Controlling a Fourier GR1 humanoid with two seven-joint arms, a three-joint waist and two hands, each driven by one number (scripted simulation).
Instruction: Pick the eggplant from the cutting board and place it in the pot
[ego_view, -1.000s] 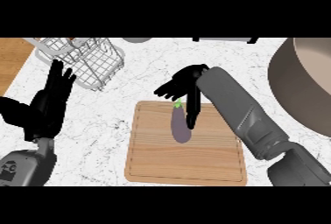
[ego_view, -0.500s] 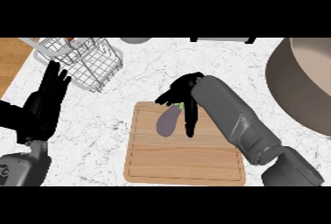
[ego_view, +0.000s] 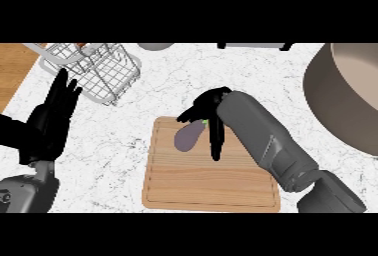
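Note:
A purple eggplant (ego_view: 187, 137) lies tilted on the wooden cutting board (ego_view: 210, 185), near the board's far edge. My right hand (ego_view: 207, 104) is over its green stem end. The fingers (ego_view: 191, 113) curl down on the stem's left side, and the thumb (ego_view: 215, 144) runs along the eggplant's right side, so the stem end is partly hidden. The eggplant's lower end still rests on the board. The big grey-brown pot (ego_view: 347, 95) stands at the right edge, apart from the hand. My left hand (ego_view: 50, 120) rests open at the left, fingers up.
A wire dish rack (ego_view: 100, 67) stands at the far left, just beyond the left hand. A grey round object (ego_view: 155, 46) and a dark item (ego_view: 255, 45) sit at the counter's far edge. White marble counter (ego_view: 280, 80) lies between board and pot.
My right hand has come down over the eggplant's stem end. The eggplant has swung, its lower end shifting left. The left hand stays put.

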